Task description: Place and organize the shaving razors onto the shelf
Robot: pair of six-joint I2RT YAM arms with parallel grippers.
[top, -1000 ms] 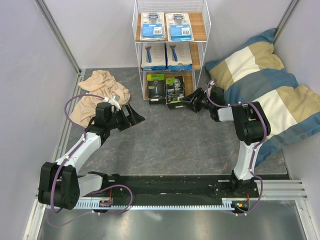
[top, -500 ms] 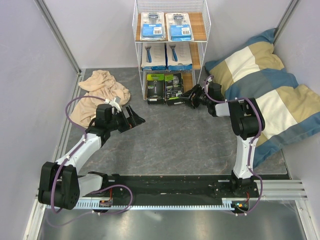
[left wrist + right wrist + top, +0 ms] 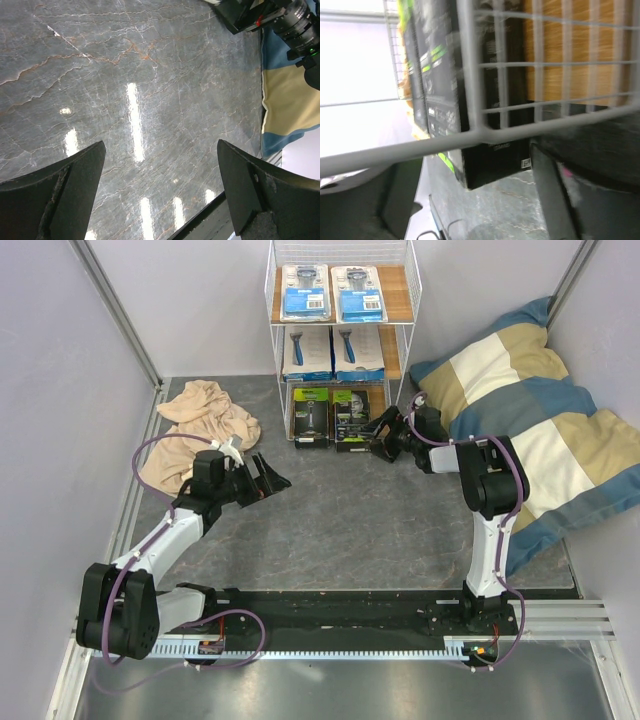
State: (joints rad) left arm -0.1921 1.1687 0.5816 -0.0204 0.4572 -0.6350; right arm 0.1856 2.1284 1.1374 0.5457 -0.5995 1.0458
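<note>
The shelf stands at the back centre. Its top board holds two white-and-blue blister cards, its middle board two white packs, and its bottom board two black-and-green boxes side by side. My right gripper is low at the shelf's right front corner, open, with the right black-and-green box just beyond its fingertips behind the shelf wire. Floor shows between its fingers. My left gripper is open and empty over the floor, left of the shelf; it also shows in the left wrist view.
A beige cloth lies on the floor left of the shelf, behind the left arm. A large blue, cream and tan pillow fills the right side; it also shows in the left wrist view. Grey walls enclose the marble-patterned floor.
The right gripper has moved slightly down at the shelf, and the right black-and-green box has gone from the floor in front onto the bottom board beside the other. The left arm has barely moved.
</note>
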